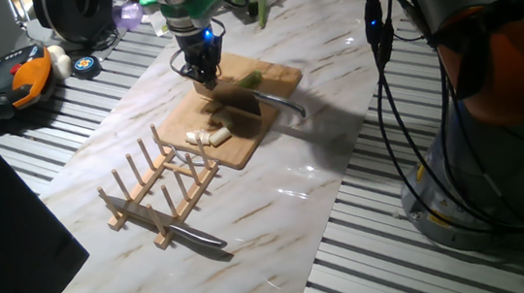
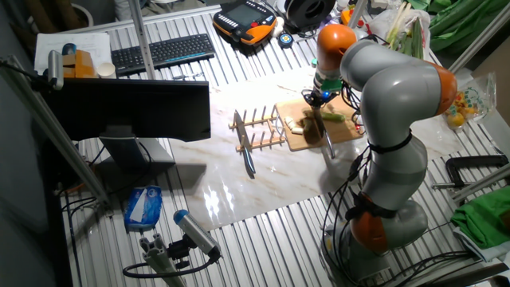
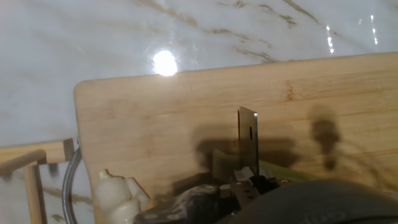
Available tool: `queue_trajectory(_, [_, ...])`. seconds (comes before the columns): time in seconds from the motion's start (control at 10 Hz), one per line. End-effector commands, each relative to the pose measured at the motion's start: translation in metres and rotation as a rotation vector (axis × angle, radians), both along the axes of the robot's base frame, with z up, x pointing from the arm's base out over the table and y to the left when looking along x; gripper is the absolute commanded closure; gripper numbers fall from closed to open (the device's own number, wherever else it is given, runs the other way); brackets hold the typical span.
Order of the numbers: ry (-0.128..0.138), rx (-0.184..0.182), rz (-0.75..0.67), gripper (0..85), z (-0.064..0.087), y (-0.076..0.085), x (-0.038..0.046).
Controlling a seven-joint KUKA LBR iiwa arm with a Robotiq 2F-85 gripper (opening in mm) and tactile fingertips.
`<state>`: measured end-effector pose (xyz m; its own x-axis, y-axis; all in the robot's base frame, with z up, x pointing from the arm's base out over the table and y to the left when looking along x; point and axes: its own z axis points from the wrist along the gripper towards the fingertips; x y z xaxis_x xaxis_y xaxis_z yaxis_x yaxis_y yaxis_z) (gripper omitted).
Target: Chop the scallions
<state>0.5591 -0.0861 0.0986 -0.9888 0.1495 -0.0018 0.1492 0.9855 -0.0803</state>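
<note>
Short white scallion pieces [image 1: 208, 133] [image 3: 118, 194] [image 2: 295, 126] lie at the corner of the wooden cutting board [image 1: 243, 147] [image 3: 155, 118] [image 2: 347, 131] nearest the rack. A pale-green scallion stalk [image 1: 250, 77] [image 3: 283, 169] [image 2: 335, 116] lies further along the board, right by the gripper. My gripper [image 1: 206, 77] [image 2: 319, 102] [image 3: 249, 182] hangs low over the board's middle, shut on the top of a broad cleaver blade [image 3: 247, 140] held over the wood between the white pieces and the green stalk. The blade's edge is close to the board; I cannot tell if it touches.
A wooden dish rack [image 1: 163, 181] [image 2: 259, 127] stands just off the board's corner, with a knife [image 1: 193, 237] [image 2: 249, 159] standing in its slots. The cleaver with a grey handle [image 1: 282, 105] is held by my gripper over the board. Clutter lines the table's far edge.
</note>
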Motion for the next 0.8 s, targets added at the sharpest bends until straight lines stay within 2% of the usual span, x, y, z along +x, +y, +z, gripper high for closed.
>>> queue_trajectory(0.0, [0.000, 0.003, -0.002, 84.3, -0.0004, 0.0019, 0.0004])
queue_trajectory(0.3, [0.000, 0.001, -0.003, 84.3, -0.0018, 0.0083, 0.0015])
queue_trajectory(0.6, [-0.005, 0.003, 0.002, 84.3, -0.0027, 0.0066, 0.0018])
queue_trajectory(0.7, [-0.004, 0.003, 0.003, 84.3, -0.0003, 0.0026, -0.0007])
